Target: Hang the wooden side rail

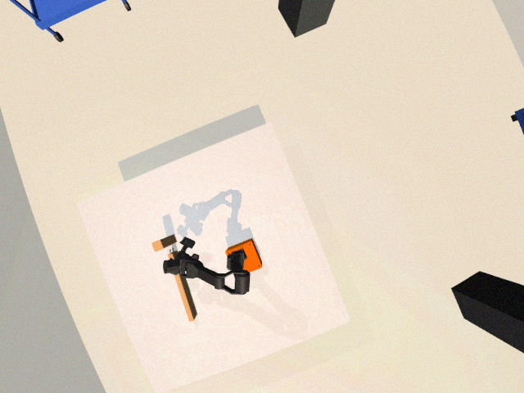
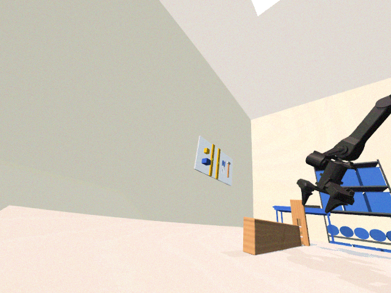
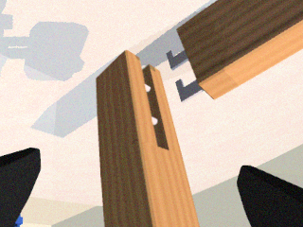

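Note:
The wooden side rail (image 1: 185,295) (image 2: 274,236) (image 3: 246,43) rests on the table on its narrow edge. Its near end faces the upright headboard post (image 1: 157,245) (image 2: 296,209) (image 3: 120,142). Two grey steel hooks, the upper hook (image 3: 177,60) and the lower hook (image 3: 189,91) in the wrist view, stick out of the rail's end, apart from the post. The post's slot (image 3: 161,138) shows two pale pins (image 3: 147,88) (image 3: 154,121), with no hook on them. My gripper (image 2: 315,208) (image 3: 141,168) is open and empty, pointing down above the rail near the post.
The orange arm base (image 1: 253,255) stands on the pale table (image 1: 254,338), right of the rail in the top view. The arm reaches from it over the rail. A blue bench (image 2: 284,208) and a rack with blue bins (image 2: 372,176) stand in the background.

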### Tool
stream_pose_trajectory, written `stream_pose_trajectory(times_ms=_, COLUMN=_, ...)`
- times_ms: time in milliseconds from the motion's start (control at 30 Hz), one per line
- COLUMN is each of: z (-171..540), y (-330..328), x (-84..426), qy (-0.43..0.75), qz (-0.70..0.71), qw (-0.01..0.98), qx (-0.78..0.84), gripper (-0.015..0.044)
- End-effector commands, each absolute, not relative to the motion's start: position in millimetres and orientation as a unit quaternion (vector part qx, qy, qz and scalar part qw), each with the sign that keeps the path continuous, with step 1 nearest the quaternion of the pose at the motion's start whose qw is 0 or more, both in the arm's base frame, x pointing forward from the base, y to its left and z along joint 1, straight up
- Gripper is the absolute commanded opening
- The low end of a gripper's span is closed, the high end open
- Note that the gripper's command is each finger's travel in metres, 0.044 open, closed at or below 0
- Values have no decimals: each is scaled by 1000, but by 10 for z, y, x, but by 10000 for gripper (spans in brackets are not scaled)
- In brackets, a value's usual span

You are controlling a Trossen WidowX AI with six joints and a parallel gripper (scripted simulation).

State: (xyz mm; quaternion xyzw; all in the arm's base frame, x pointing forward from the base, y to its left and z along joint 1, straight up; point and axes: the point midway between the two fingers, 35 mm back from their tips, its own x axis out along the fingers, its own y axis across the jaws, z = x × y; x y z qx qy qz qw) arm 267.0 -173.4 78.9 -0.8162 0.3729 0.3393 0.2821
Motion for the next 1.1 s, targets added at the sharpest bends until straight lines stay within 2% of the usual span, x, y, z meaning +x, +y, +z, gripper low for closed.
stream_pose_trajectory(times_ms=0, z=727, y=-1680, x=2728, qy=452, qz=253, qw=435, qx=-737, gripper=440)
stream_pose_trajectory(times_ms=300, z=676, y=-1574, x=2833, qy=531, qz=49, qw=657, qx=-533, gripper=440)
stream_pose_trajectory(times_ms=700, z=653, y=-1492, x=2901, qy=530, qz=-123, qw=762, qx=-352, gripper=440)
stream_pose_trajectory(times_ms=1067, z=650, y=-1432, x=2944, qy=477, qz=-276, qw=818, qx=-166, gripper=440)
